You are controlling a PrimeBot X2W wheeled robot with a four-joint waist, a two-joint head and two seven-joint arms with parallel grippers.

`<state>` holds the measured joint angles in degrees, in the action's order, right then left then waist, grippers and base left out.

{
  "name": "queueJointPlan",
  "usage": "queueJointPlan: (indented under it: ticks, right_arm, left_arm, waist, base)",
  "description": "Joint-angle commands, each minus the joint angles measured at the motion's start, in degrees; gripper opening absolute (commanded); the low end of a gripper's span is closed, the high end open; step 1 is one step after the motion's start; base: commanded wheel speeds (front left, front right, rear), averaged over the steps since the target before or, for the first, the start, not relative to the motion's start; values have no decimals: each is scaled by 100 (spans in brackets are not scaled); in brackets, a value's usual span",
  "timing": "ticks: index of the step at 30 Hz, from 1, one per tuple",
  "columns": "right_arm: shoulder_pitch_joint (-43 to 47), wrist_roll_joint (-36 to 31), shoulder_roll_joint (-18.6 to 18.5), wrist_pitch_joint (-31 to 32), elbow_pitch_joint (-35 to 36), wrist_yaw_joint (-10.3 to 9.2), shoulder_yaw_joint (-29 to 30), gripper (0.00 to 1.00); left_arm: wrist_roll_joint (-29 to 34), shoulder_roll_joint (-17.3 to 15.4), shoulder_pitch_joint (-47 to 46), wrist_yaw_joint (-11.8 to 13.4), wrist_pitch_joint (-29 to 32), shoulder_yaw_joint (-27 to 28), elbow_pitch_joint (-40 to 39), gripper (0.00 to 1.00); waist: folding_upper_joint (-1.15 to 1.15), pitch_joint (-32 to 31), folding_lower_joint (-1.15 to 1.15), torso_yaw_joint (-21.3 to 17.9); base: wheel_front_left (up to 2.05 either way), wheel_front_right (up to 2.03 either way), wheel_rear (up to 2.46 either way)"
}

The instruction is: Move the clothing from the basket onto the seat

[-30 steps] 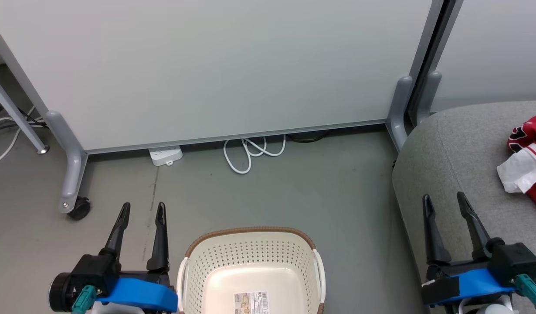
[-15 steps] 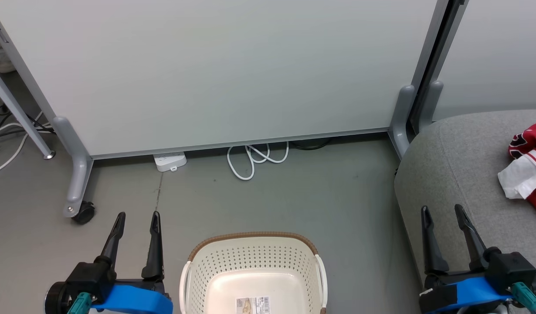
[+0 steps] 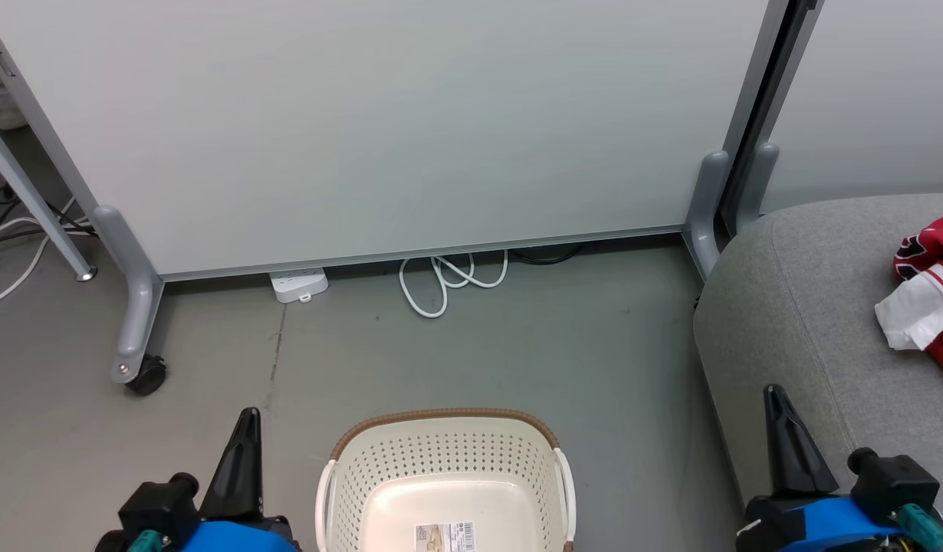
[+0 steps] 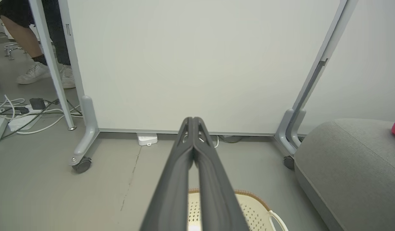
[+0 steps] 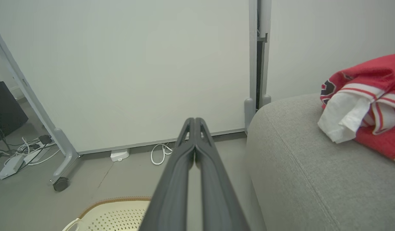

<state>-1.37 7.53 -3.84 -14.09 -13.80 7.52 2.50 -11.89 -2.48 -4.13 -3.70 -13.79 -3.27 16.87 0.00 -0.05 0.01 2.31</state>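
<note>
The clothing [image 3: 935,253], red fabric with white striped trim and a crumpled white part, lay on the seat [image 3: 793,307] at the far right edge of the head view, up and to the right of the right gripper [image 3: 774,395] and well apart from it. That gripper was closed, its two dark fingers pressed together into one point with nothing between them, and it showed over the seat's rounded near left edge. In the right wrist view the garments sat to the right of the closed fingers, on the grey upholstery beyond a faint seam.

The left gripper [image 3: 248,418] was closed too, fingers flat against each other and holding nothing, just left of the basket [image 3: 441,452]. The basket stood on the grey floor [image 3: 556,360] between the two grippers, with a printed label [image 3: 443,534] on its bottom. The clothing lay far to the right of the left gripper, with the basket and a strip of floor in between.

Under the partition panel [image 3: 379,123] lay a looped white cable [image 3: 448,280] and a white power strip [image 3: 298,284]; the left wrist view caught a person's white shoes [image 4: 32,74] behind it
</note>
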Motion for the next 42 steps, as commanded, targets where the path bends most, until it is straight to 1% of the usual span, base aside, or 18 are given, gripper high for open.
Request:
queueJointPlan:
  ticks: [1, 11, 22, 24, 30, 31, 32, 42]
  right_arm:
    - [-94, 312, 0, 74, 72, 0, 47, 0]
    - [-136, 1446, 13, 333, 88, -1, 80, 0]
    - [-194, 2542, 26, 596, 84, -1, 125, 0]
    - [-200, 2633, 27, 618, 83, -1, 129, 0]
    - [-233, 3170, 34, 752, 76, -1, 154, 0]
    - [-245, 3341, 36, 794, 73, -2, 162, 0]
    - [-245, 3341, 36, 794, 73, -2, 162, 0]
    - [-291, 4143, 45, 995, 62, -2, 202, 0]
  left_arm:
    - [-284, -16, -108, -19, 68, 87, -74, 0]
    - [-1362, -21, -105, -69, 320, 191, -134, 0]
    - [-2402, -26, -123, -118, 577, 306, -171, 0]
    - [-2490, -27, -125, -123, 601, 317, -174, 0]
    - [-3001, -29, -139, -151, 732, 381, -187, 0]
    - [-3161, -30, -144, -158, 773, 401, -192, 0]
    - [-3161, -30, -144, -158, 773, 401, -192, 0]
    - [-3924, -34, -166, -194, 973, 491, -211, 0]
  waist:
    - [0, 1, 0, -4]
    - [0, 3, 0, -23]
    - [0, 5, 0, -43]
    - [0, 5, 0, -45]
    - [0, 6, 0, -57]
    - [0, 7, 0, -60]
    - [0, 7, 0, -60]
    - [0, 9, 0, -79]
  base:
    - [0, 0, 0]
    - [0, 0, 0]
    - [0, 0, 0]
    - [0, 0, 0]
    - [0, 0, 0]
    - [0, 0, 0]
    - [0, 0, 0]
    - [0, 0, 0]
